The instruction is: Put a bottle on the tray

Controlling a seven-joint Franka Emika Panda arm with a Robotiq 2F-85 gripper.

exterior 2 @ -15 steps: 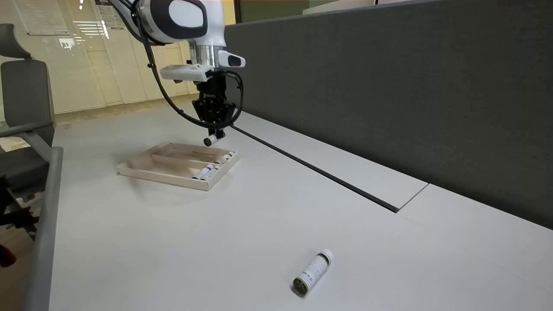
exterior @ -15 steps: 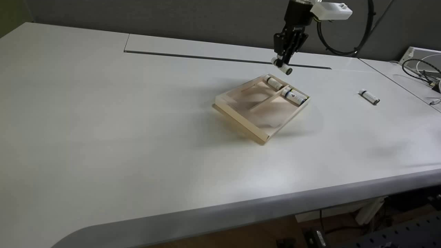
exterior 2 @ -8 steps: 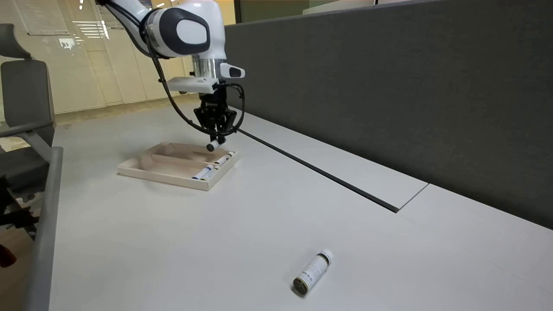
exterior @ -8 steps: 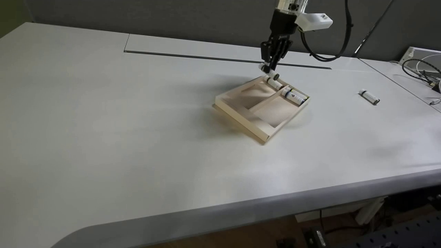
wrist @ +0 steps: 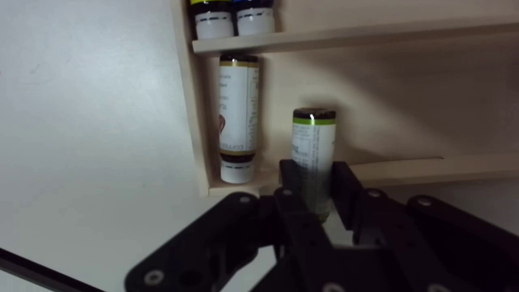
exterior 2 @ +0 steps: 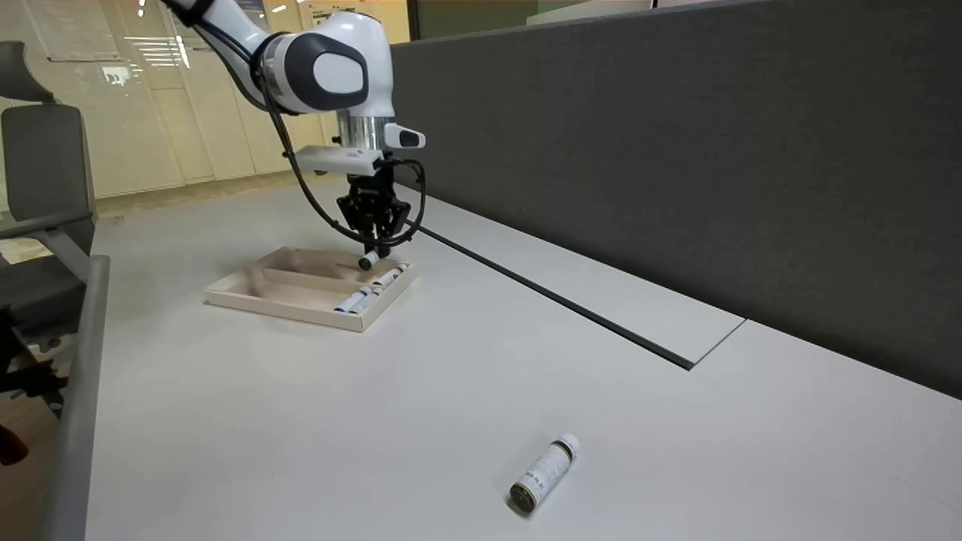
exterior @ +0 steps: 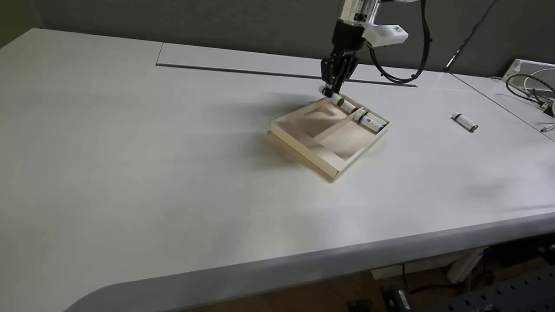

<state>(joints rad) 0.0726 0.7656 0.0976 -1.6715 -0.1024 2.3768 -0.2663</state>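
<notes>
My gripper is shut on a small white-labelled bottle with a green band and dark base. The gripper holds this bottle roughly level, just above the edge of the tray. The pale tray has a low rim and a divider. In the wrist view the bottle's dark end lies over the tray's near compartment; its cap end is hidden between the fingers. The gripper, the bottle and the tray also show in an exterior view.
A gold-banded bottle lies in the same compartment, left of the held one. Two bottles, one yellow-banded and one blue-banded, lie beyond the divider. Another bottle lies on the table. A grey partition stands behind.
The gripper, with the bottle in it, has moved down and, in an exterior view, leftward to the tray's edge. The tray and the other bottles have not moved.
</notes>
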